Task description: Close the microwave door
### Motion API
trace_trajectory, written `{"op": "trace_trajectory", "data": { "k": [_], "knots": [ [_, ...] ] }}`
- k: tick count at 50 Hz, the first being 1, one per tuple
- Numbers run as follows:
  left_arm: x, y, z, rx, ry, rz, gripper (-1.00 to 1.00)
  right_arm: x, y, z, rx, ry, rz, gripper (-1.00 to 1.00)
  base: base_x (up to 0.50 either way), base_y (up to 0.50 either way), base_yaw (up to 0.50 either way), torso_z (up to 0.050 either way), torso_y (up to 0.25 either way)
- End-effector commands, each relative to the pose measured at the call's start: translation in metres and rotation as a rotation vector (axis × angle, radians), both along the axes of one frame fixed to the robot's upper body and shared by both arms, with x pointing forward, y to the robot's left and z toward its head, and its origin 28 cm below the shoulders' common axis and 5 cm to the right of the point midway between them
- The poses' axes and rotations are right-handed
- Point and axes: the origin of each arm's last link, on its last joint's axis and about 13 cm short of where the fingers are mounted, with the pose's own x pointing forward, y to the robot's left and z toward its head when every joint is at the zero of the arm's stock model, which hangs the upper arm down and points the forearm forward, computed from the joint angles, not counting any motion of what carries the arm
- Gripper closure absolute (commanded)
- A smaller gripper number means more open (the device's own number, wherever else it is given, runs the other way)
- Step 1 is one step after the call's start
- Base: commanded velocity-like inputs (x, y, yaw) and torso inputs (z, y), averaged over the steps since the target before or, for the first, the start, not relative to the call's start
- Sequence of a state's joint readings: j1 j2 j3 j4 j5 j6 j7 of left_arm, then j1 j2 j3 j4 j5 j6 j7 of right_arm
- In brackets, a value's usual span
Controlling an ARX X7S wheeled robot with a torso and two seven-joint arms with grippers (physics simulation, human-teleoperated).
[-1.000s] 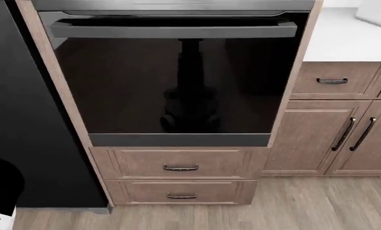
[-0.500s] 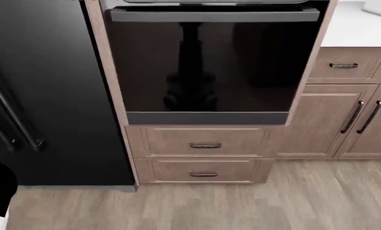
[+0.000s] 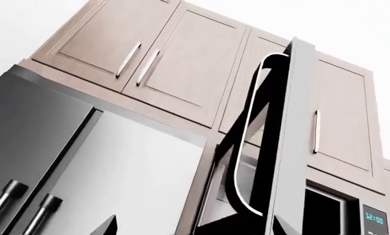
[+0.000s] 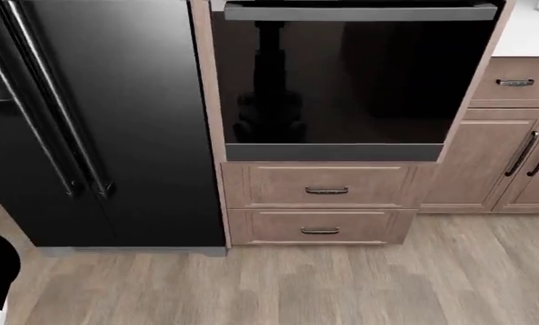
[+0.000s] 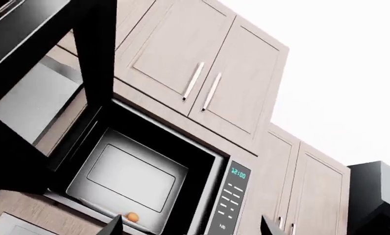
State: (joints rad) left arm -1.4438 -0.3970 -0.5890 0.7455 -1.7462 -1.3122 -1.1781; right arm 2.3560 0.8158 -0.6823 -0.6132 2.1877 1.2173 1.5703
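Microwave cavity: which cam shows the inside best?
Right wrist view: it looks straight into the open microwave cavity, with a small orange item on its floor. The left wrist view shows mostly the swung-out microwave door edge-on. The head view misses it.

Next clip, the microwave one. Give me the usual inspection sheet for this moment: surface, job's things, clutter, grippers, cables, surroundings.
Surface: wood-look floor; no work surface in use.
Job's things: microwave door stands wide open, seen edge-on with its curved handle; microwave cavity exposed, a small orange object on its floor; control panel lit.
Clutter: nothing seen.
Grippers: neither clearly in view; only dark tips at the bottom edge of the wrist views; state cannot be told.
Cables: nothing seen.
Surroundings: black fridge, wall oven, two drawers below it, upper cabinets.
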Motion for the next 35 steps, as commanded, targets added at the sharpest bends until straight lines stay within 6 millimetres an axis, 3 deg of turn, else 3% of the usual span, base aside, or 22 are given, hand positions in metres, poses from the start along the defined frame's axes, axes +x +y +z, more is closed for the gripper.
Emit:
{"op": "trace_trajectory", "data": {
  "k": [1,35],
  "knots": [
    [-0.0004,0.0000,0.0000,0.000,-0.002,0.000,-1.00,-0.0006,0.0003,-0.0013,-0.025,-0.011,-0.002,-1.00,0.00,0.50,0.00,0.000,0.000],
    [-0.0010,-0.0007,-0.0008,0.004,-0.001,-0.006,-1.00,-0.0012,0.0013,-0.0014,-0.037,-0.017,0.004,-1.00,0.00,0.50,0.00,0.000,0.000]
  ]
}}
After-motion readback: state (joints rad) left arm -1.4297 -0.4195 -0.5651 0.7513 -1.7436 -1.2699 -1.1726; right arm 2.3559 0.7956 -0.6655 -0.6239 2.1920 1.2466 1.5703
